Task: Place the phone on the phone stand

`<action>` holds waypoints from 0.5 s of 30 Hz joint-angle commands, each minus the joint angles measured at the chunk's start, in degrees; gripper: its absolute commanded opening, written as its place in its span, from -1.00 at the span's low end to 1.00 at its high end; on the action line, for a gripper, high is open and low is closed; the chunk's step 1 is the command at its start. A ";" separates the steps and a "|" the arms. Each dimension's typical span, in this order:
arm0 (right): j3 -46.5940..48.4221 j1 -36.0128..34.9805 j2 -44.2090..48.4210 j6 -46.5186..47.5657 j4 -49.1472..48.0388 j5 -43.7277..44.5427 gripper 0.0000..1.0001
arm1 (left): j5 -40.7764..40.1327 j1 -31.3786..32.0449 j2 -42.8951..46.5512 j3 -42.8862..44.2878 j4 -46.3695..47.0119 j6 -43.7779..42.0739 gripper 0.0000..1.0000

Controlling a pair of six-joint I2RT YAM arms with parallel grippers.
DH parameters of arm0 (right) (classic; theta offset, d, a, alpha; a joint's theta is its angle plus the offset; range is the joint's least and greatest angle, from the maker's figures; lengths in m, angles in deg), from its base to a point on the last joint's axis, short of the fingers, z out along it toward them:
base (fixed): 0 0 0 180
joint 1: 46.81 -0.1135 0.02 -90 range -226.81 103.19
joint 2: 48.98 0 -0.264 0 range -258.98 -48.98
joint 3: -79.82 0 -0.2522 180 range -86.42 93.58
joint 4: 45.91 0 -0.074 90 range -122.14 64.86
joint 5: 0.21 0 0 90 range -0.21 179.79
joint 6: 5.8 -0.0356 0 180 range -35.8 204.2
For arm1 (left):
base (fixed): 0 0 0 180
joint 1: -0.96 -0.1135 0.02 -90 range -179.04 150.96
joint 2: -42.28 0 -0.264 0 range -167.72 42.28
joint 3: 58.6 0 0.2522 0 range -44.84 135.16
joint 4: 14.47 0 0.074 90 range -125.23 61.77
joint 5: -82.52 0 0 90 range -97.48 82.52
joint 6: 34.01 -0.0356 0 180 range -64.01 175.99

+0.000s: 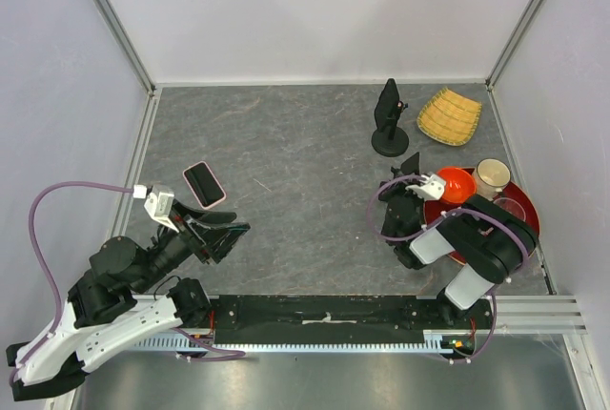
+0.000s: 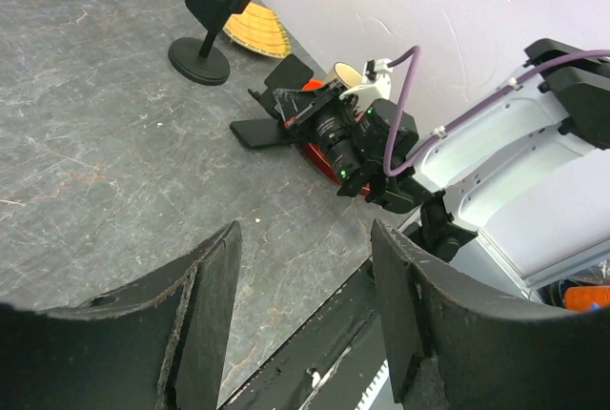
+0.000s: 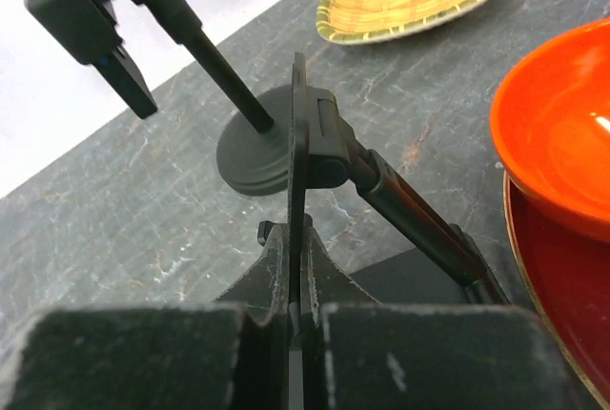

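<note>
Phone (image 1: 203, 184) flat on the table (image 1: 305, 162)
It lies at 9 o'clock, the phone stand (image 1: 389, 119) at 1 o'clock, well apart. The left tool (image 1: 233, 231) stands partly open and empty near the phone; the right tool (image 1: 408, 170) is closed.

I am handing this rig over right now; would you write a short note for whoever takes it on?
Left gripper: open and empty, just on the near side of the phone, not touching it.
Right gripper: shut, holding the thin black plate of the small stand beside the orange bowl, pointing toward the phone stand.
Phone: lying flat on the table, left side.
Phone stand: upright at the far right, cradle empty.
Done: nothing yet; the phone has not been picked up.
Left: grasp the phone, carry it across, set it on the stand.
</note>
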 commanded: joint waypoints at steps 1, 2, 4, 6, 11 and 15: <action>-3.66 3.52 -3.62 0.39 -25.03 -10.85 -1.00 | 1.38 -0.14 -0.18 -0.55 3.34 -1.74 0.26; -4.62 4.32 -3.62 0.29 -25.73 -12.96 -1.00 | 1.55 -0.14 0.08 -0.63 3.34 -1.65 0.26; -5.59 6.08 -3.01 1.25 -26.70 -19.88 -1.00 | 1.64 -0.14 0.17 -0.64 3.52 -1.74 0.26; -7.35 7.49 -1.52 0.82 -26.35 -23.08 -1.00 | 1.81 -0.14 0.17 -0.64 3.61 -1.65 0.26; -9.11 13.11 -0.89 -1.55 -25.47 -36.52 -1.00 | 2.60 -0.14 0.17 -0.81 4.04 -1.74 0.25; -8.67 15.84 -3.09 -2.96 -26.79 -41.45 -1.00 | 2.96 -0.14 0.17 -0.72 4.22 -1.74 0.25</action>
